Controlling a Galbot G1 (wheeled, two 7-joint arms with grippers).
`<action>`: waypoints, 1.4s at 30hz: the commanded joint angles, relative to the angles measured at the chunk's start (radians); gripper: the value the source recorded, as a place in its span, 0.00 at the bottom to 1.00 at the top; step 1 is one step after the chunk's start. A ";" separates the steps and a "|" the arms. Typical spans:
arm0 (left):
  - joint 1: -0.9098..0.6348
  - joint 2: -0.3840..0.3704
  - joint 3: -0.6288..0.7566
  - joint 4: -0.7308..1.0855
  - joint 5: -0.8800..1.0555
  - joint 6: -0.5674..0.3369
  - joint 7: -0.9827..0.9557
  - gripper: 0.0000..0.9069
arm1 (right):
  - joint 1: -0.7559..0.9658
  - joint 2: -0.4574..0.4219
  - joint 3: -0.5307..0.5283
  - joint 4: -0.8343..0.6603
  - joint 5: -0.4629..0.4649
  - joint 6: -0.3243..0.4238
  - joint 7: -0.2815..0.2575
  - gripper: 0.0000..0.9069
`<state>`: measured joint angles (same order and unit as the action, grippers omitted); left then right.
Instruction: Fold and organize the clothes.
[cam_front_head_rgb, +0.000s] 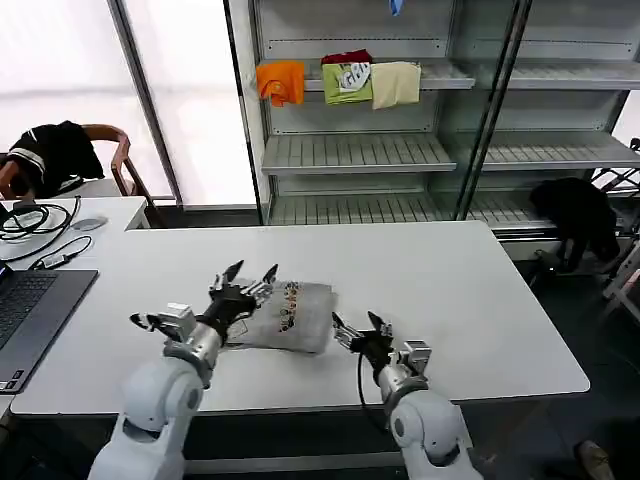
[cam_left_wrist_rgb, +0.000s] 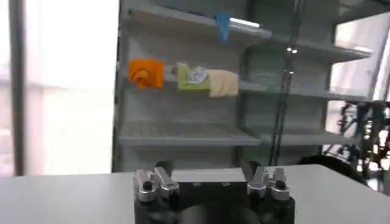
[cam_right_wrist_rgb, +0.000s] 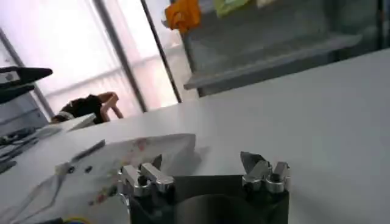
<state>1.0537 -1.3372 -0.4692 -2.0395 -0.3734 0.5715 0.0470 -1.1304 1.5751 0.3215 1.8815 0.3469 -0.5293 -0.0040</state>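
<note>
You face a wide white table (cam_front_head_rgb: 480, 300) with grey metal shelving (cam_front_head_rgb: 360, 150) behind it, and a folded light grey shirt with a small multicoloured print (cam_front_head_rgb: 295, 318) lies near the table's front edge. Your left gripper (cam_front_head_rgb: 250, 275) hovers over the shirt's left side, jaws spread wide and holding nothing — your right gripper (cam_front_head_rgb: 358, 325) sits just beside its right edge, also open and empty.

Laptop (cam_front_head_rgb: 25, 310) cut off by the head view's left edge. Folded shirt's (cam_front_head_rgb: 285, 315) far-left corner hidden beneath left gripper (cam_front_head_rgb: 250, 275). Shirt's print too small to read.

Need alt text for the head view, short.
A folded light grey shirt with a small multicoloured print lies on a white table; the left gripper is open over its far-left corner, and the right gripper is open just beside its right edge. Shelves behind hold orange, green and cream garments.
</note>
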 joint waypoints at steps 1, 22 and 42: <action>0.097 0.044 -0.262 0.022 -0.072 -0.017 0.019 1.00 | 0.090 0.069 -0.128 -0.151 0.183 -0.049 0.145 0.00; 0.129 0.012 -0.295 0.050 -0.086 -0.029 0.020 1.00 | 0.060 0.071 -0.075 -0.097 0.206 -0.005 0.127 0.00; 0.135 0.000 -0.276 0.064 -0.068 -0.031 0.019 1.00 | 0.005 -0.130 0.036 0.025 0.096 0.099 0.077 0.00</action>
<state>1.1905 -1.3373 -0.7443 -1.9720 -0.4428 0.5349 0.0657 -1.0953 1.6089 0.3114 1.8675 0.4667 -0.4562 0.0885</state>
